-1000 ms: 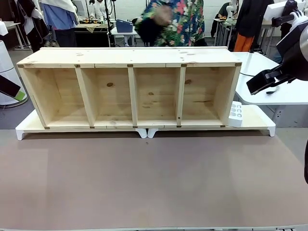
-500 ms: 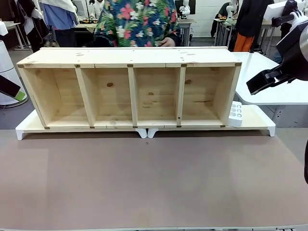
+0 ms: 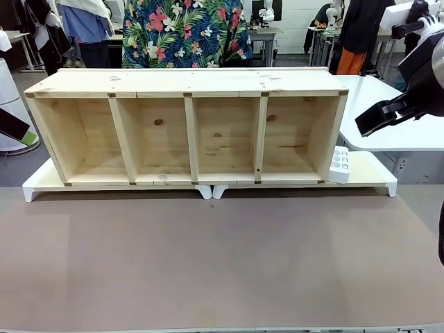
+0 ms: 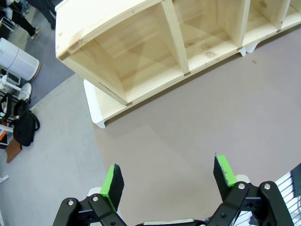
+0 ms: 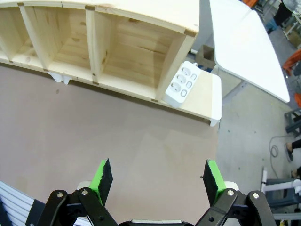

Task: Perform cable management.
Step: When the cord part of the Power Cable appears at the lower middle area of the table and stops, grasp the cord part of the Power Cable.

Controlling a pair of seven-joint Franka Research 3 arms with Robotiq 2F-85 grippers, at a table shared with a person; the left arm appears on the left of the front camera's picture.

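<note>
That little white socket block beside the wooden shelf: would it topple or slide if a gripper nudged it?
The power strip leans tilted against the right end wall of the shelf, so a nudge would probably tip it flat rather than slide it. Its shell looks like hard, smooth plastic: likely rigid, fairly light, and perhaps slippery to grip.

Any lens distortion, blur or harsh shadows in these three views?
Front view: sharp, evenly lit, soft shading inside the wooden shelf. Left wrist view: wide-angle bowing of its straight edges, no blur. Right wrist view: same bowing; power strip crisp.
</note>
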